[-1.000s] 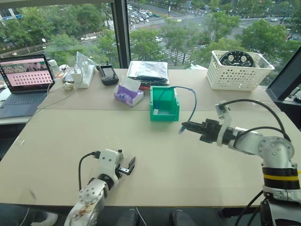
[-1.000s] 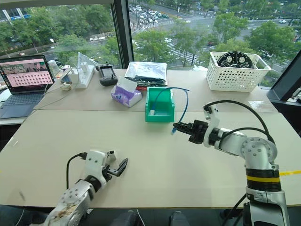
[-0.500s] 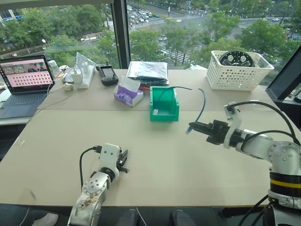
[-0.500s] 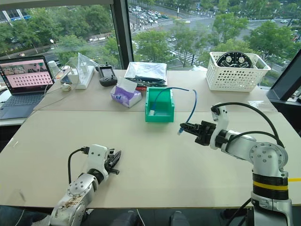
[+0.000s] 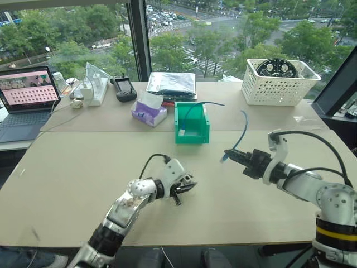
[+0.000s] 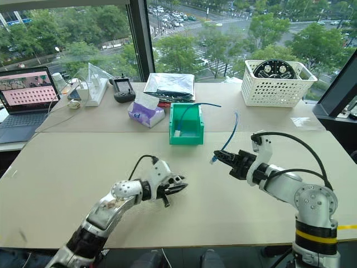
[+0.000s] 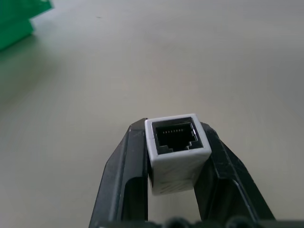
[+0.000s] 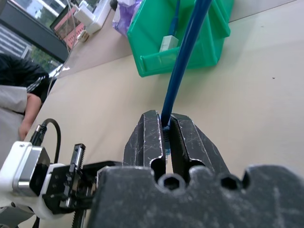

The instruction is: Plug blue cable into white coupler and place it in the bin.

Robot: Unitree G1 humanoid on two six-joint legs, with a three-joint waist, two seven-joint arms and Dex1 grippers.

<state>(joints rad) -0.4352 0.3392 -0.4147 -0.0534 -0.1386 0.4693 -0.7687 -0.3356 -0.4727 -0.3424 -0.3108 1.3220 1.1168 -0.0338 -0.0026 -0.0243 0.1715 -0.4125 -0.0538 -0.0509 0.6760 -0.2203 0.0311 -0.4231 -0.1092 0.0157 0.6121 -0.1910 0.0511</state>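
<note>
My left gripper (image 7: 178, 156) is shut on the white coupler (image 7: 176, 145), a small boxy block whose dark socket faces up toward the wrist camera. In the head views this gripper (image 5: 183, 188) hovers over the middle of the table. To its right, my right gripper (image 5: 227, 154) is shut on the blue cable (image 5: 242, 128) just behind its plug, which points toward the left gripper. The cable arcs up to a free end; in the green bin (image 5: 204, 120) lies another blue cable with a small pale piece (image 8: 167, 42) at its end.
A white lattice basket (image 5: 277, 84) stands at the far right. Behind the bin are a tissue pack (image 5: 148, 111), a silver bag (image 5: 172, 84) and a black controller (image 5: 121, 88). A laptop (image 5: 28, 92) sits far left. A person (image 8: 19, 95) is beside the table.
My left gripper closed its fingers, then swung from the table's near left edge toward the middle, turning to face the right gripper. The right gripper with the cable stayed almost still.
</note>
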